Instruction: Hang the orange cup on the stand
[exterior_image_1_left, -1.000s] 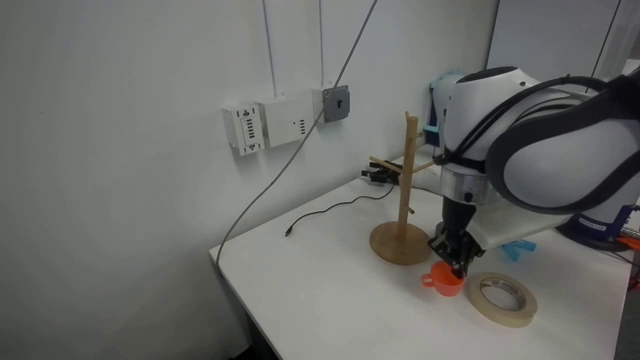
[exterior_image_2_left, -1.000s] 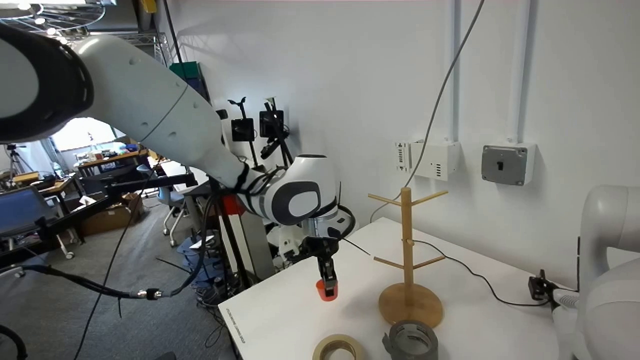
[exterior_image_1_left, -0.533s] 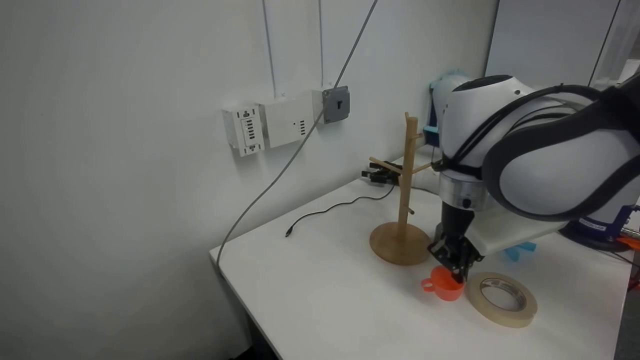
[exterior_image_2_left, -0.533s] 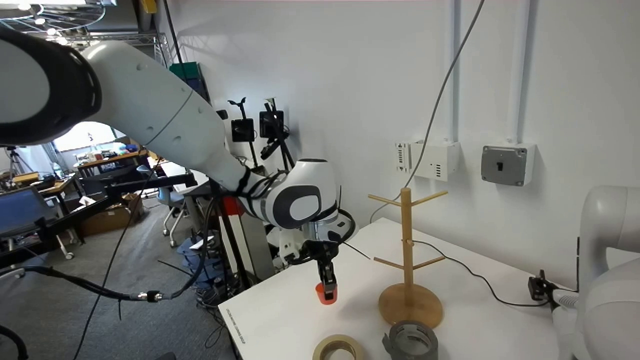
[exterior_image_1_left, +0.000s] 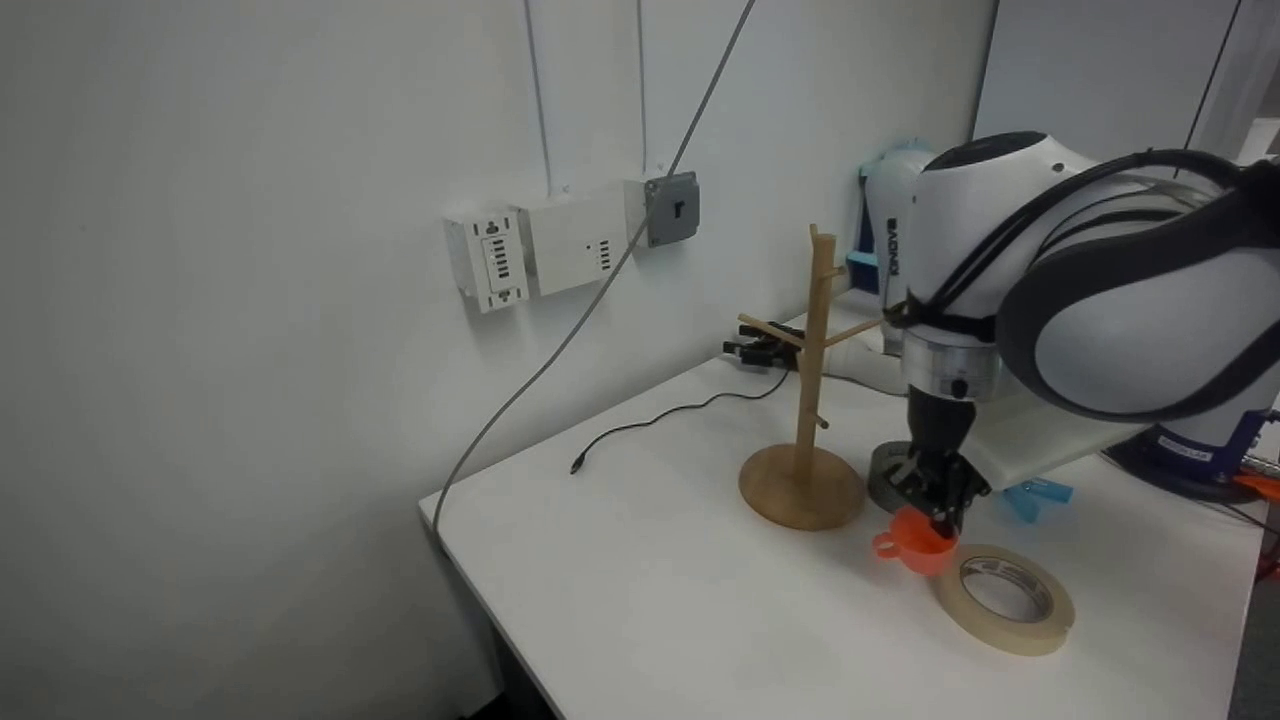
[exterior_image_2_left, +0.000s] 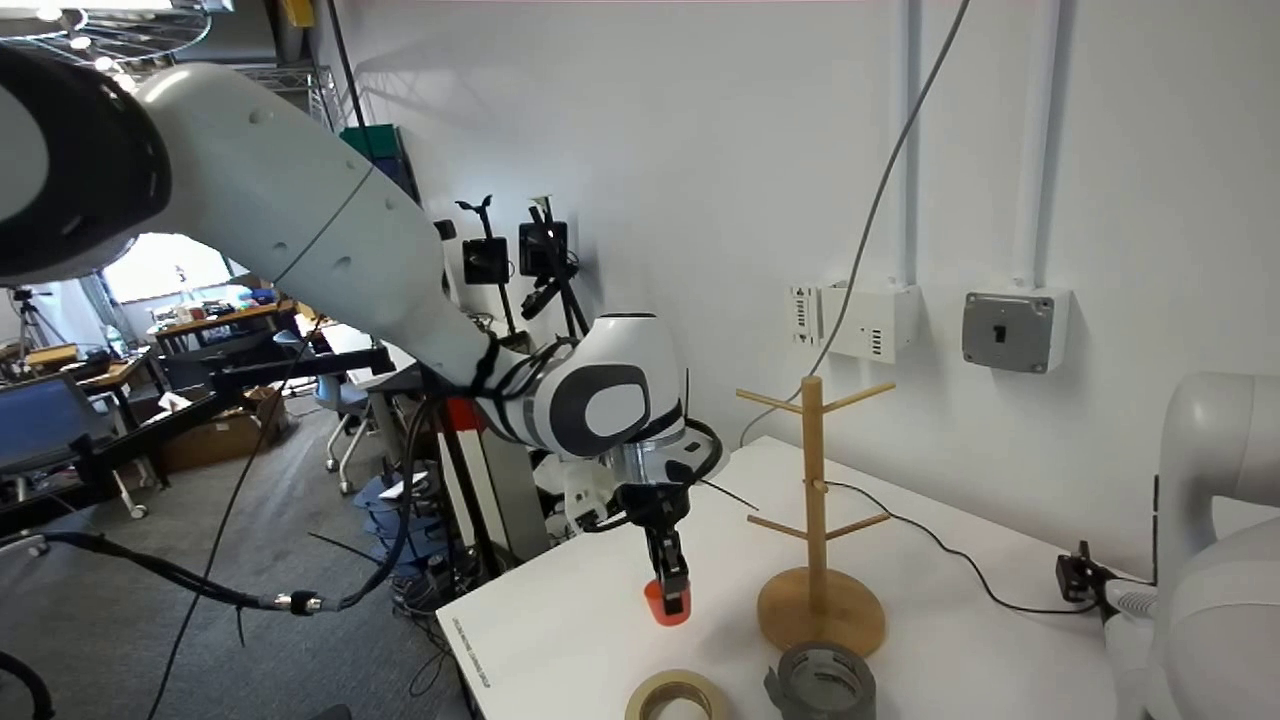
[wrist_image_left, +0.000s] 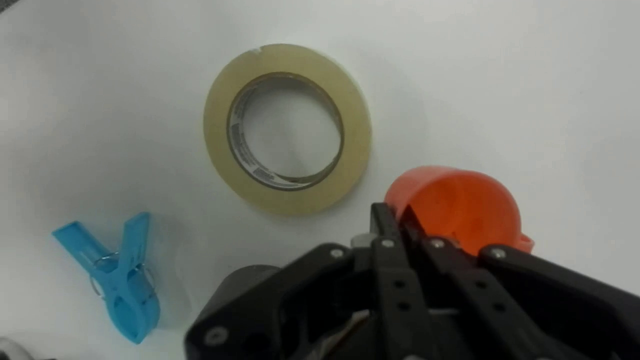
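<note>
The orange cup (exterior_image_1_left: 922, 550) is held by its wall, mouth up and slightly tilted. It also shows in an exterior view (exterior_image_2_left: 668, 608) and in the wrist view (wrist_image_left: 465, 205). My gripper (wrist_image_left: 397, 212) is shut on the cup's wall, one finger inside and one outside. The cup's handle (exterior_image_1_left: 886, 545) points away from the fingers, toward the stand's side. The cup is low over the table; I cannot tell the exact gap. The wooden stand (exterior_image_1_left: 812, 350) stands upright beside the cup, with bare pegs. It also shows in an exterior view (exterior_image_2_left: 816, 480) and is out of the wrist view.
A tan tape ring (wrist_image_left: 357, 125) lies close to the cup. A grey tape roll (exterior_image_1_left: 880, 495) lies against the stand's base. A blue clip (wrist_image_left: 125, 285) lies beyond the tapes. A black cable (exterior_image_1_left: 690, 405) runs behind the stand. Another white arm (exterior_image_2_left: 1220, 560) stands at the side.
The cup and gripper dip slightly, then move right in both exterior views, toward the tan tape ring's side. The grip on the cup stays the same. The stand and tapes have not moved.
</note>
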